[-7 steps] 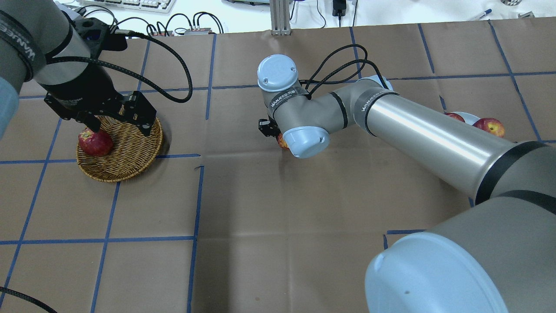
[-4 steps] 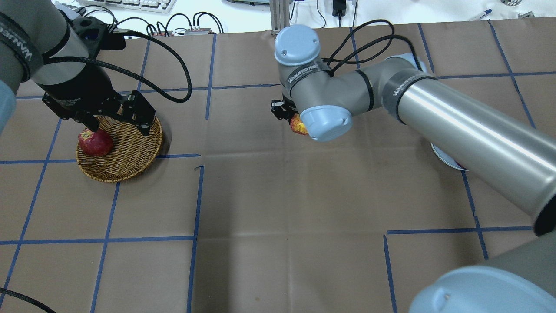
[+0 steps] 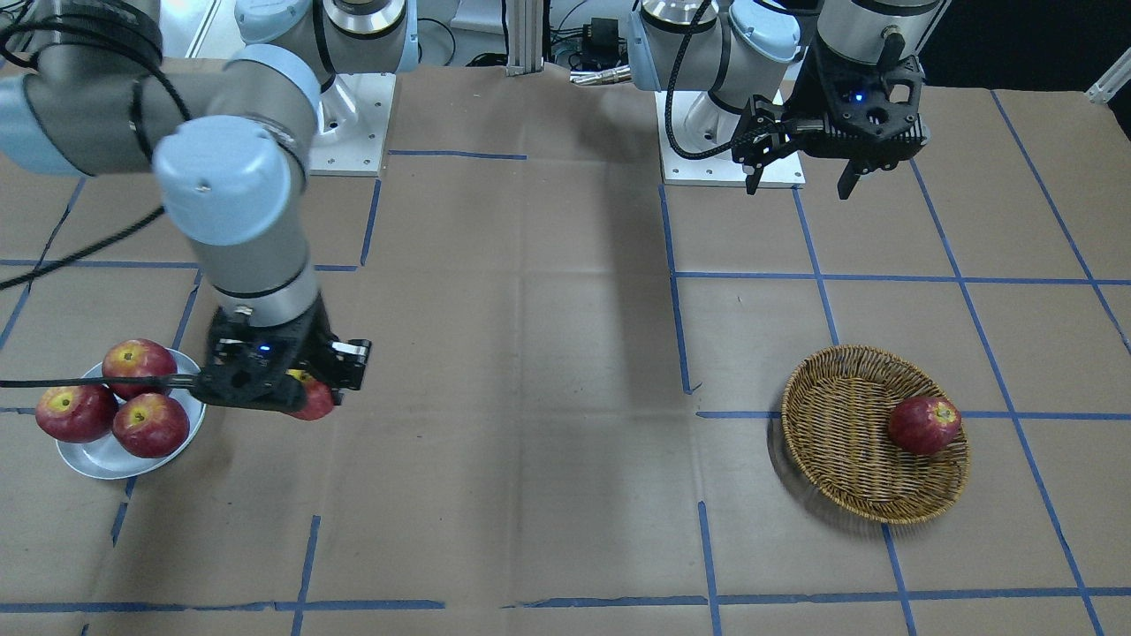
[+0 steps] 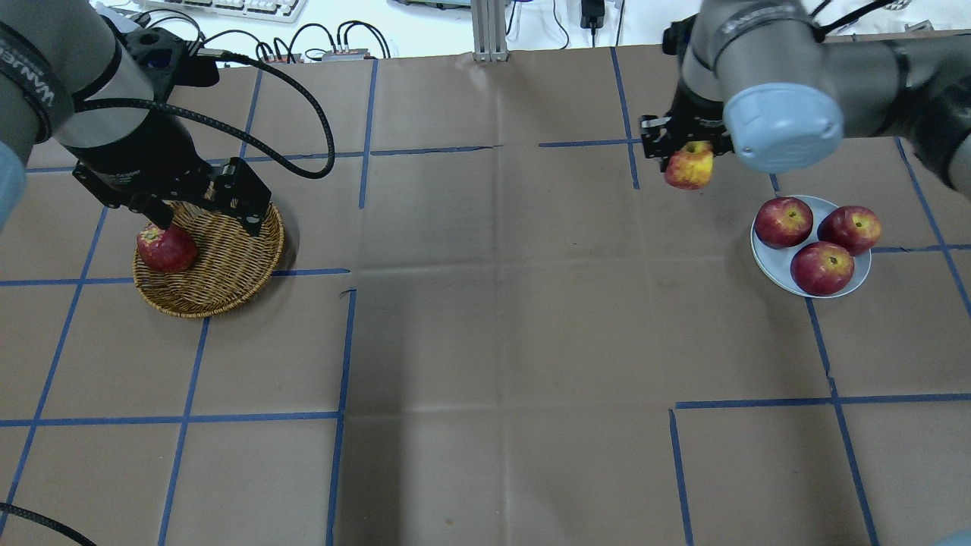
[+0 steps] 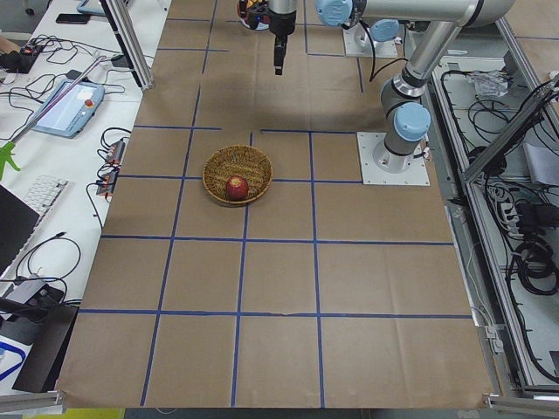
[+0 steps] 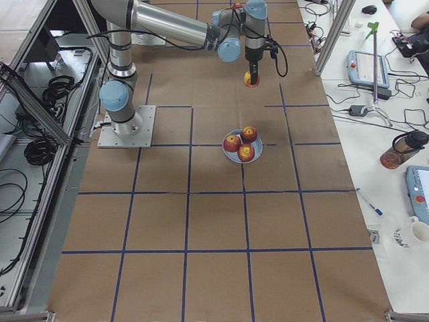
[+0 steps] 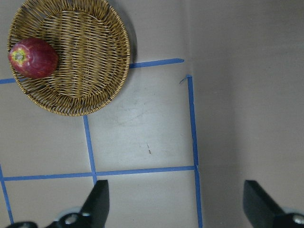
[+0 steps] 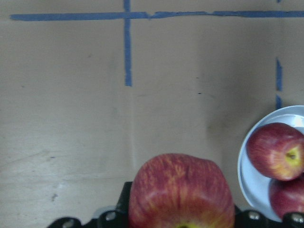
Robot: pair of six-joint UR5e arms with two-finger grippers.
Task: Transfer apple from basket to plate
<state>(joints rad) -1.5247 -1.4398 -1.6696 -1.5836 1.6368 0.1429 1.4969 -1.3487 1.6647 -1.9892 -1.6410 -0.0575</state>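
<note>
My right gripper [image 4: 687, 152] is shut on the apple [image 4: 689, 167], pinkish-red with yellow streaks, and holds it in the air just left of and beyond the plate [image 4: 766, 260]. The apple fills the bottom of the right wrist view [image 8: 180, 190], with the plate [image 8: 248, 180] at the right edge. The plate carries three darker red apples [image 4: 822, 267]. The wicker basket [image 4: 227, 265] sits at the left and holds one dark red apple [image 4: 165, 248]. My left gripper [image 4: 205, 216] is open and empty, high above the basket [image 7: 80, 66].
Brown paper with blue tape lines [image 4: 341, 341] covers the table. Cables and a keyboard [image 4: 227, 7] lie beyond the far edge. The left arm's cable [image 4: 303, 98] loops above the basket.
My right arm has carried the apple from the table's middle to the right, up to the plate. The plate's three apples have come into view. The left arm has not moved.
</note>
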